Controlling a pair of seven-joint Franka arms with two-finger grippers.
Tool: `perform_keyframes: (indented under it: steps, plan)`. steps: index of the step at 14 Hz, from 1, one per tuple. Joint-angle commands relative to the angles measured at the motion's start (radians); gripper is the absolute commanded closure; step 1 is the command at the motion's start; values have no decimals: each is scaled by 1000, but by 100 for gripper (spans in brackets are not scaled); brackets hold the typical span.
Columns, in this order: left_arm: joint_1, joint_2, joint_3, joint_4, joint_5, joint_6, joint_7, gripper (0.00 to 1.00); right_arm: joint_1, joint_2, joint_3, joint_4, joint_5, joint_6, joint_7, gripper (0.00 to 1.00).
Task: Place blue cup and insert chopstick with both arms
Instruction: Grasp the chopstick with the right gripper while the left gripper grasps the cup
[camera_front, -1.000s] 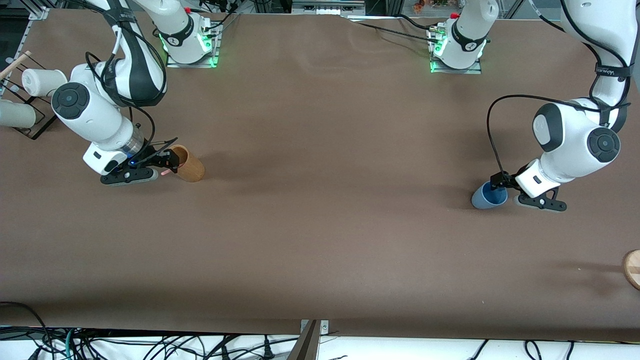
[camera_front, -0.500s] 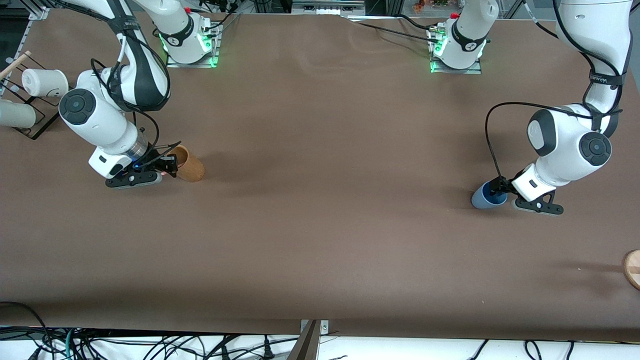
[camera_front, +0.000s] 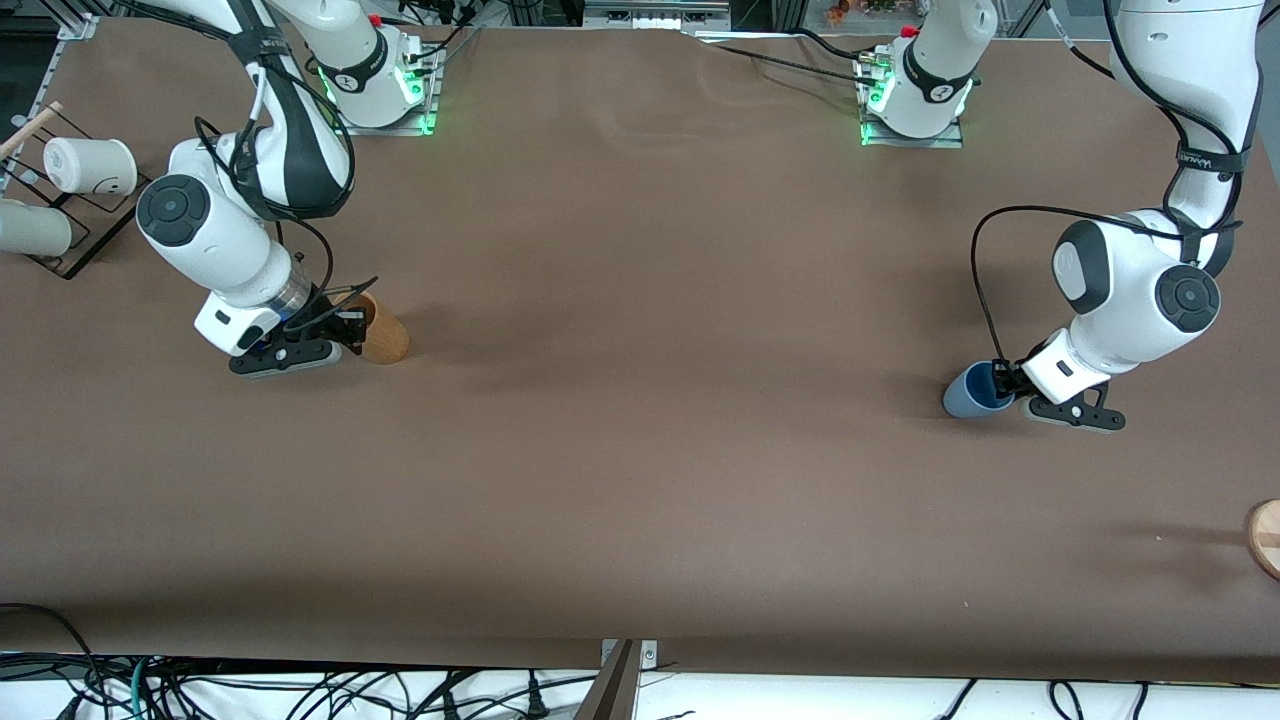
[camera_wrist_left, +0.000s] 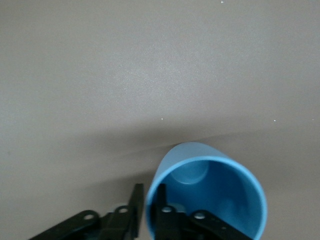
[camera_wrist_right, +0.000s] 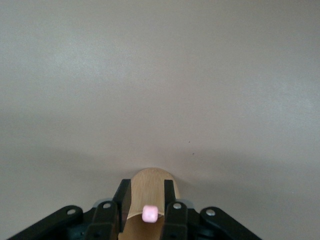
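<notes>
The blue cup (camera_front: 968, 398) stands upright on the table at the left arm's end, its mouth toward my left gripper (camera_front: 1000, 381). In the left wrist view my left gripper (camera_wrist_left: 150, 192) pinches the cup's wall (camera_wrist_left: 215, 200), one finger inside and one outside. At the right arm's end, the tan wooden cup (camera_front: 385, 340) stands upright with its mouth toward my right gripper (camera_front: 348, 324). In the right wrist view the part-open gripper (camera_wrist_right: 146, 187) straddles the pink chopstick above the tan cup (camera_wrist_right: 150, 182). The pink chopstick (camera_wrist_right: 150, 214) shows end-on at the cup's mouth, untouched between the fingers.
Two white cups (camera_front: 90, 165) (camera_front: 30, 228) sit on a black rack at the right arm's end, with a light wooden stick (camera_front: 30, 125) above them. A round wooden piece (camera_front: 1265, 538) lies at the left arm's end, nearer the camera.
My right gripper has slid toward the tan cup and now straddles the chopstick standing in it. My left gripper has moved onto the blue cup's rim and closed on its wall.
</notes>
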Motion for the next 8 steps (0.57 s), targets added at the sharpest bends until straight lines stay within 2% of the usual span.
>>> perform_keyframes:
  steps: [1, 4, 8]
  plan:
    - [-5, -4, -2, 30, -21, -37, 8, 100, -8, -20, 7, -19, -7, 12, -17, 69]
    - [-60, -13, -8, 176, -107, -245, -5, 100, -8, -26, 7, -21, -9, 4, -17, 83]
    - [-213, -7, -14, 267, -138, -308, -167, 100, -8, -31, 7, -22, -7, -2, -23, 96]
